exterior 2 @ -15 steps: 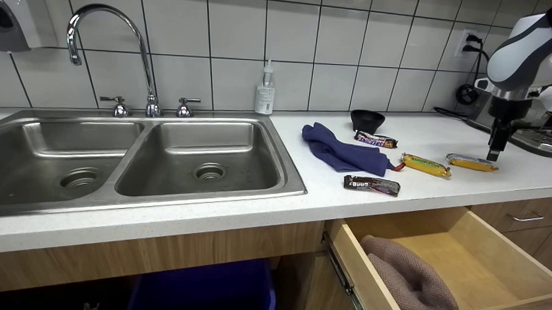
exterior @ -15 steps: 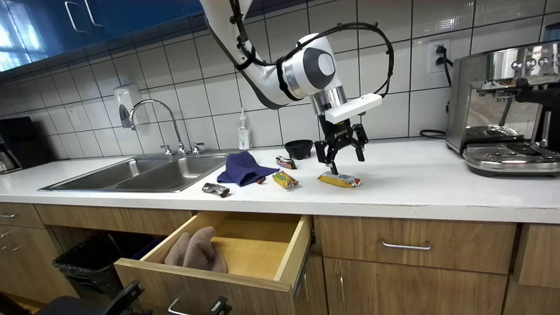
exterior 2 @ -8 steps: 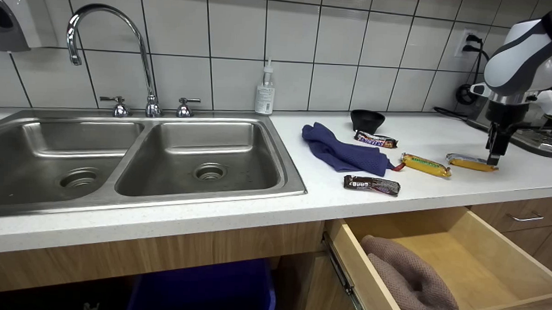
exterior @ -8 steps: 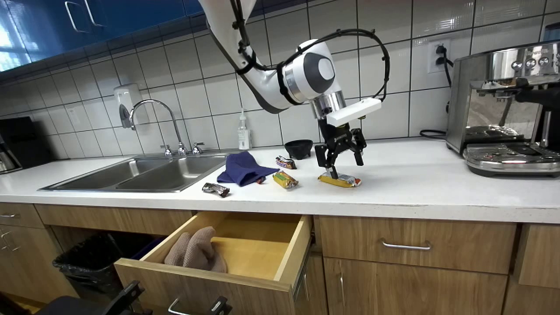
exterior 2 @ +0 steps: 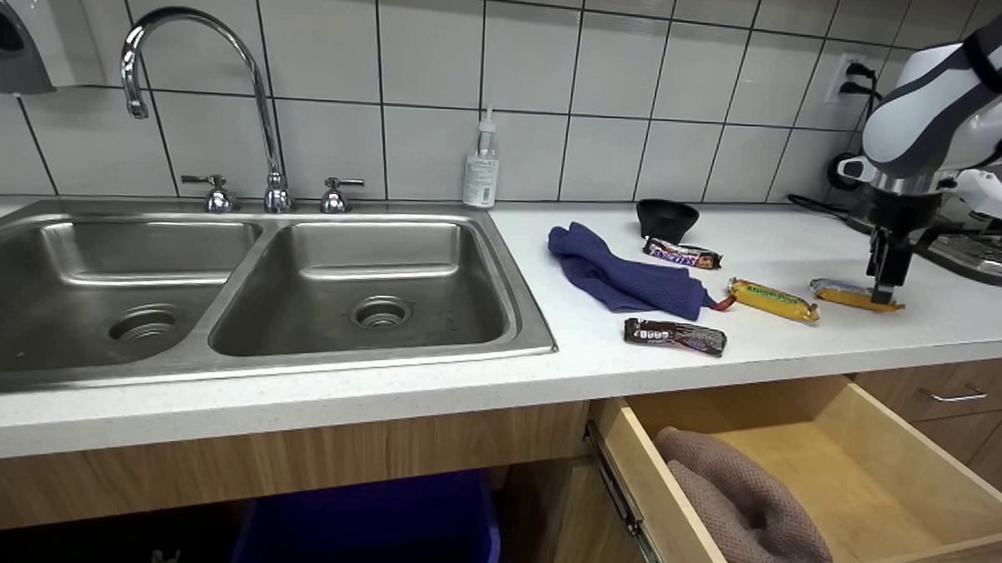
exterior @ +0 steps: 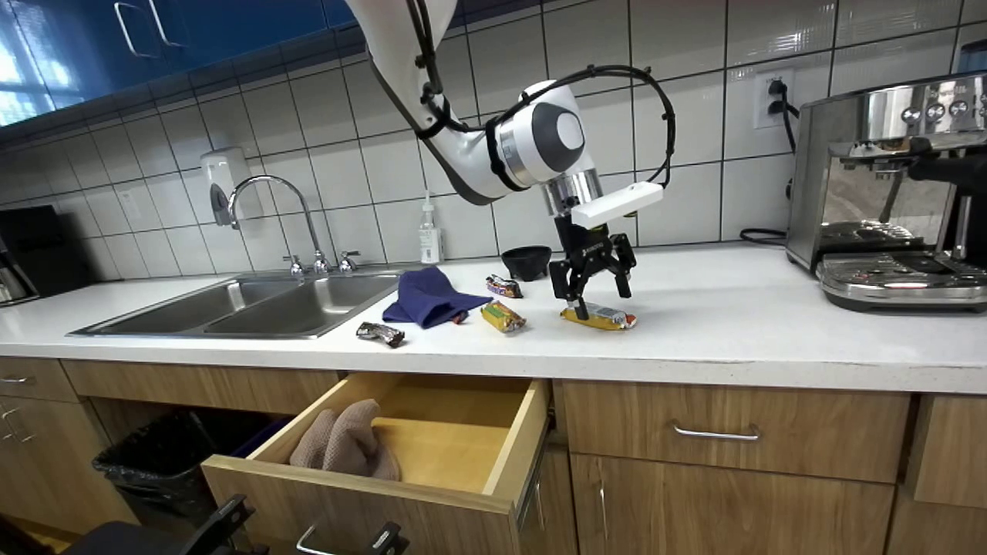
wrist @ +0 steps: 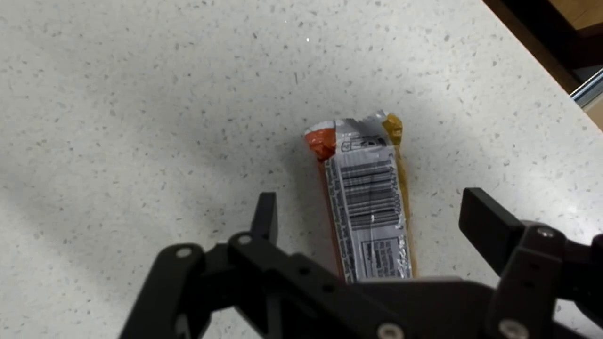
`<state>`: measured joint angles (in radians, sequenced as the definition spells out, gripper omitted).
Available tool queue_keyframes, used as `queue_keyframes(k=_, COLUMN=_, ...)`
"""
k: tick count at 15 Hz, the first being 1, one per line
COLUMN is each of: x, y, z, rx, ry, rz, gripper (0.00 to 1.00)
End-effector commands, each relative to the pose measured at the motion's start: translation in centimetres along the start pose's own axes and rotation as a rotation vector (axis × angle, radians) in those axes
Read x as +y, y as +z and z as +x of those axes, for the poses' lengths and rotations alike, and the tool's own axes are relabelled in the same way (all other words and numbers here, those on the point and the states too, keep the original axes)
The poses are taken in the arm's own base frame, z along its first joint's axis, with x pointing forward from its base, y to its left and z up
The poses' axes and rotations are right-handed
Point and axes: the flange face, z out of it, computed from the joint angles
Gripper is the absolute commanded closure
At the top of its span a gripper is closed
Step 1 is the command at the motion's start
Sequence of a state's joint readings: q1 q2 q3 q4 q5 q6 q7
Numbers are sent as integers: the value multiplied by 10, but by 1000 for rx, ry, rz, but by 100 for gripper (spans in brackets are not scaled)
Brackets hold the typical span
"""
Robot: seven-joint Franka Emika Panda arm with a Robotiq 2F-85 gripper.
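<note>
I am straddling a silver-and-yellow wrapped bar, my black two-fingered gripper spread apart.
It is lying on white speckled countertop; a yellow-wrapped bar with green lettering is resting near it, a crumpled navy cloth farther off, and an open pale-wood drawer is jutting out below it, to one side.

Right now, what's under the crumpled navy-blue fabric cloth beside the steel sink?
In both exterior views, a small red tip shows at the edge of the navy-blue cloth. Can't identify it; anything further under the folds is covered.
</note>
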<state>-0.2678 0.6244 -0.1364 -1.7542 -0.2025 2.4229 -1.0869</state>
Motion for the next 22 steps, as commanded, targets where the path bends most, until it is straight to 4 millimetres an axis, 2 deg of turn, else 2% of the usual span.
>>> queue_keyframes(k=1, x=9, y=0, z=8, rx=-7, ry=-43, rz=20, gripper=0)
queue_keyframes(k=7, x=11, y=5, z=17, rx=-11, ry=-46, rz=38, gripper=0)
queue_keyframes(k=8, x=11, y=5, z=18, rx=-9, ry=-48, rz=40, gripper=25)
queue_keyframes(k=10, x=13, y=5, z=19, rx=-10, ry=-46, rz=42, gripper=34)
queue_keyframes(k=16, x=16, y=3, z=19, rx=-11, ry=-46, rz=36, gripper=81)
queue_keyframes(k=22, x=14, y=-12, z=18, rx=12, ry=-12, rz=4, gripper=82)
